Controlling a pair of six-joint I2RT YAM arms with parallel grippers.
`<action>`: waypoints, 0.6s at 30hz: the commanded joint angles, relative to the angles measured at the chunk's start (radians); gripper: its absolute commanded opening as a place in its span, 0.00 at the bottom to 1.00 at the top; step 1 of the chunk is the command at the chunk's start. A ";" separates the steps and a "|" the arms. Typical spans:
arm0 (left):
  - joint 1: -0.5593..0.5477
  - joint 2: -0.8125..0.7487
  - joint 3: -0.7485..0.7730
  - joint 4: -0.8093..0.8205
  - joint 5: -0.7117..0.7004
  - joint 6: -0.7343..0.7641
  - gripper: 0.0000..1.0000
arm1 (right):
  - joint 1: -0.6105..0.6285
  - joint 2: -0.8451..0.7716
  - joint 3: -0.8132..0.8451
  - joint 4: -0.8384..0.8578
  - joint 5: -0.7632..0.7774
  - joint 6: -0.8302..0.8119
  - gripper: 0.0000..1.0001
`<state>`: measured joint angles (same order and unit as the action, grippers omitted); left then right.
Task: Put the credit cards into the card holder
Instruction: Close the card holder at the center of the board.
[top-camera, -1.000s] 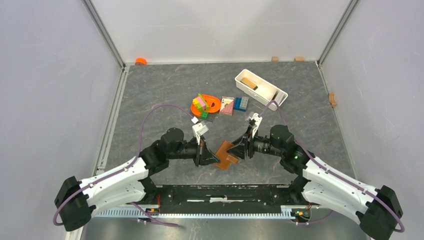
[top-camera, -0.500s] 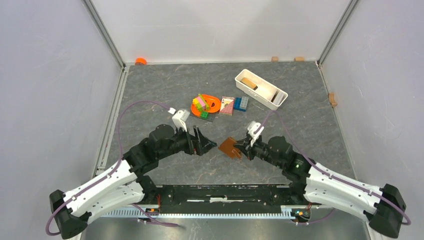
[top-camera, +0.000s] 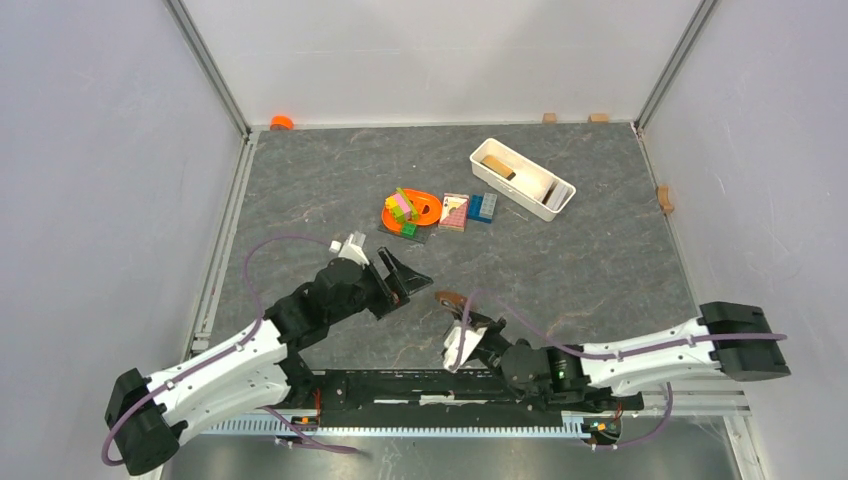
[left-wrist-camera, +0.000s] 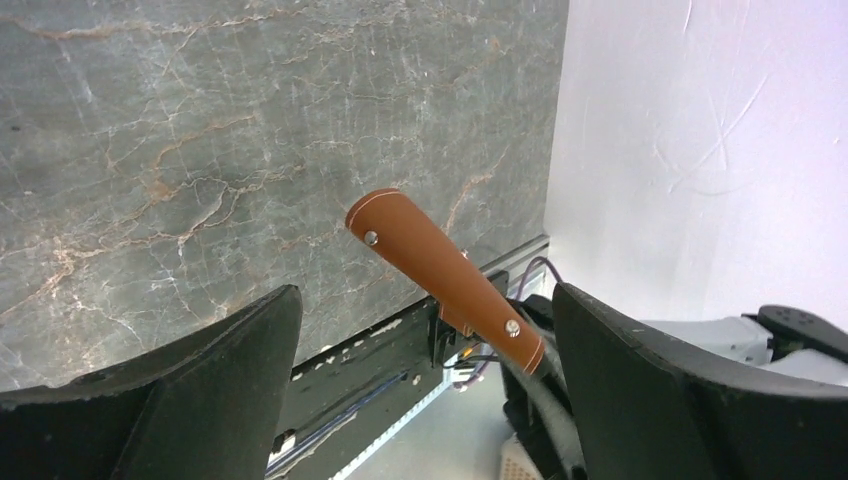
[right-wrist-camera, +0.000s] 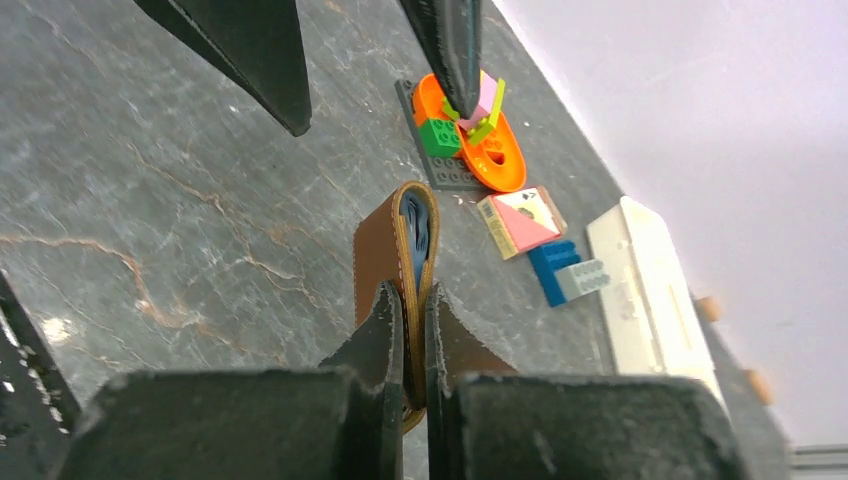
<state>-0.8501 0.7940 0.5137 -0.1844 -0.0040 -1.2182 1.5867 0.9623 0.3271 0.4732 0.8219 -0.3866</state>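
Grip, right gripper (right-wrist-camera: 413, 300): clamps tight on holder (right-wrist-camera: 380, 250) at its near end, blue card (right-wrist-camera: 417, 225) tucked inside. Lifts holder clear of table (top-camera: 560, 260), long axis slanting up and away from those fingers. Left of holder, near but apart: left gripper (top-camera: 415, 289), spread wide, empty, facing holder's folded edge.

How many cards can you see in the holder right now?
1: a blue card, edge-on between the leaves of the folded card holder, which the right gripper pinches. More may be hidden inside.
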 joint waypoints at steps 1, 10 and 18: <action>0.009 -0.039 -0.065 0.132 -0.051 -0.160 1.00 | 0.073 0.107 0.076 0.226 0.194 -0.217 0.00; 0.009 0.034 -0.110 0.218 0.060 -0.196 1.00 | 0.132 0.253 0.131 0.376 0.156 -0.355 0.00; 0.009 0.102 -0.115 0.312 0.124 -0.200 0.74 | 0.137 0.341 0.145 0.419 0.142 -0.419 0.00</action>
<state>-0.8455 0.8879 0.4026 0.0246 0.0792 -1.3834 1.7161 1.2732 0.4358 0.8028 0.9646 -0.7479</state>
